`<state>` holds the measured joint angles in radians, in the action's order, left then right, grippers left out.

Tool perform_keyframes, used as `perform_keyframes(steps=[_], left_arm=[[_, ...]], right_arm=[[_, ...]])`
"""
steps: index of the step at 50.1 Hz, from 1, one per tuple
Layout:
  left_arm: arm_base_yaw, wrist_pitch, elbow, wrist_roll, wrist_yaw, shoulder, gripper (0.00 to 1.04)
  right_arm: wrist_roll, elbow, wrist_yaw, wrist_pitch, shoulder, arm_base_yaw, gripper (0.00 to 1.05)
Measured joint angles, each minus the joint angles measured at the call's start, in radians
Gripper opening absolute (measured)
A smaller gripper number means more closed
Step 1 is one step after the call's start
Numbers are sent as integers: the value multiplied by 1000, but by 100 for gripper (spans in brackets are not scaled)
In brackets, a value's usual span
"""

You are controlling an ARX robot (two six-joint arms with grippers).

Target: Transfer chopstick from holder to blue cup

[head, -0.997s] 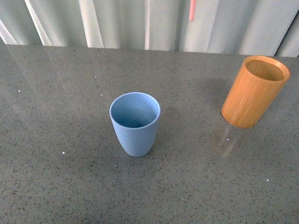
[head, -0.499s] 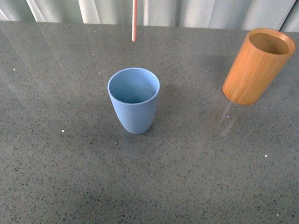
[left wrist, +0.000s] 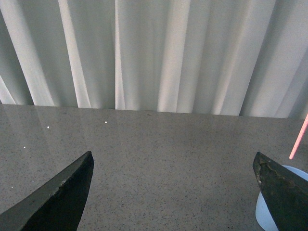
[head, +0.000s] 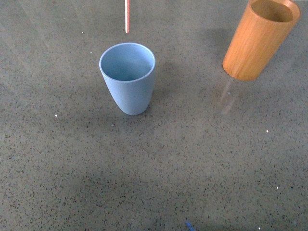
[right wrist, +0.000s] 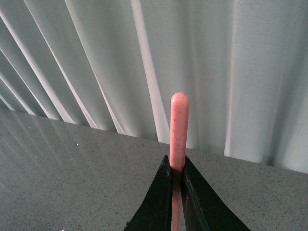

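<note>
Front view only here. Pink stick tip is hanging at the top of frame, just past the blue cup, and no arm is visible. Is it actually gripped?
Observer: Yes. The right wrist view shows the chopstick pinched in the right gripper, with its rounded end sticking out past the fingers.
Operator: Left arm anywhere near it?
Observer: The left gripper is open with nothing between its fingers. The stick shows only at the far edge of its view.
Operator: Tip inside the cup yet?
Observer: Not yet. In the left wrist view the stick's lower end hangs above the rim of the blue cup, clear of it.
</note>
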<state>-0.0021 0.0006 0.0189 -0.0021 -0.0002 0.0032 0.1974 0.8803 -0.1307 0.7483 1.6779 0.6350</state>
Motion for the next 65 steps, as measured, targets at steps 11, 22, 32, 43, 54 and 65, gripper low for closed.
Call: perform_keyframes(steps=[11,22,32,43,54,65], left_arm=[[0,0,0,0,0,0,98],[0,0,0,0,0,0,98],[0,0,0,0,0,0,98],[0,0,0,0,0,0,98],[0,0,0,0,0,0,98],[0,0,0,0,0,0,98]], right_arm=[[7,-31,-2,5,-16,-6,1],[18,-51,0,5,-32,-11,1],[25,-59,-2,10,-32,-11,1],[40,-80,-13,24,-27,-11,1],[55,-100,-23,29,-25,-11,1],[61,-129,-26,36,-25,-11,1]])
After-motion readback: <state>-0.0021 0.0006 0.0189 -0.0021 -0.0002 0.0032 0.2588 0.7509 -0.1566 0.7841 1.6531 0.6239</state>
